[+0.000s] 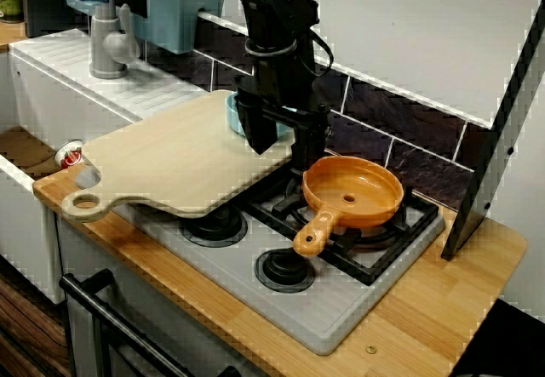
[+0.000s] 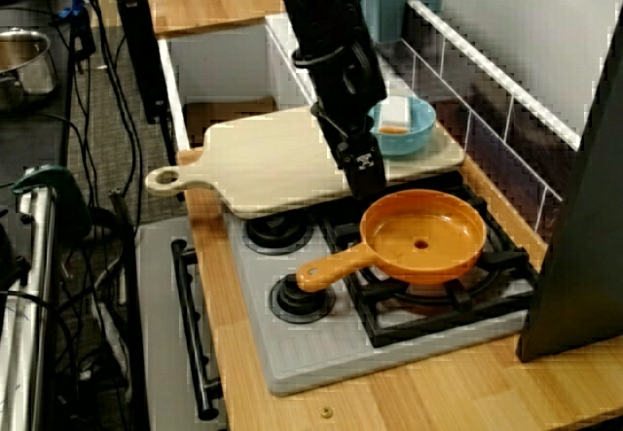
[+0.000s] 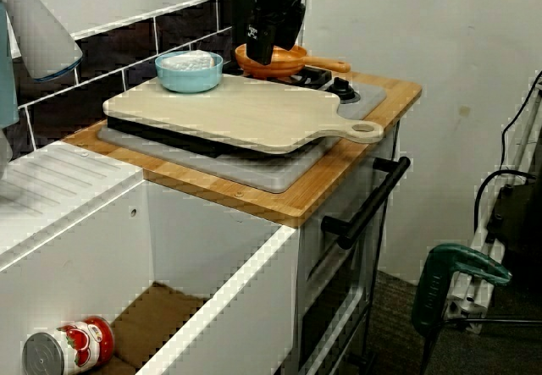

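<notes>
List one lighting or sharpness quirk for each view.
View facing the tiles: jagged stair-stepping along the dark slanted panel. View along the counter: the black arm swallows detail; soft sheen on the orange pan. View from the sink side: even light, dark shadow under the cutting board.

Soft, even indoor light fills all three views, with no hard glare. My black arm (image 1: pixel 277 45) reads as a dark mass with little detail. The pan (image 2: pixel 423 236) shows a faint sheen. The board (image 1: pixel 183 151) throws a soft shadow onto the stove (image 1: pixel 341 309). Slanted edges look jagged and blocky throughout.
</notes>
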Robot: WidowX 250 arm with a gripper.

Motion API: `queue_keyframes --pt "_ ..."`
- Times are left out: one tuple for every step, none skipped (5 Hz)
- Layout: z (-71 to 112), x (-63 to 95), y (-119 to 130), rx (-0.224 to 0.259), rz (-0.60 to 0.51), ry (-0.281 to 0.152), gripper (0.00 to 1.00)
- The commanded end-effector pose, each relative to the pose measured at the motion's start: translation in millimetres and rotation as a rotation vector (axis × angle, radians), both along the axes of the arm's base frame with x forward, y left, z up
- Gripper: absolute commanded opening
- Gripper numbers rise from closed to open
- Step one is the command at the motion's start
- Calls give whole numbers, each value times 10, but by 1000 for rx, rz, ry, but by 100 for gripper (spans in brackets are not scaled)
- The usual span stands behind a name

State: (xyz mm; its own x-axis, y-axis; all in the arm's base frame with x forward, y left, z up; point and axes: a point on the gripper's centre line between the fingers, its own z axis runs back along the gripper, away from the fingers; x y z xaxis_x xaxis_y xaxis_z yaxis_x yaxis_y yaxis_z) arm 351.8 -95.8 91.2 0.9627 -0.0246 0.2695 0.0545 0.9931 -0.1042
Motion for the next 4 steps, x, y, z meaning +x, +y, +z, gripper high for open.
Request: queue_keyframes --pt "118 170 -30 -20 28 -42 100" --pt "92 189 -27 -26 50 -46 100" --pt "75 204 -28 -32 77 -54 100" --pt "17 212 -58 -31 85 -49 100"
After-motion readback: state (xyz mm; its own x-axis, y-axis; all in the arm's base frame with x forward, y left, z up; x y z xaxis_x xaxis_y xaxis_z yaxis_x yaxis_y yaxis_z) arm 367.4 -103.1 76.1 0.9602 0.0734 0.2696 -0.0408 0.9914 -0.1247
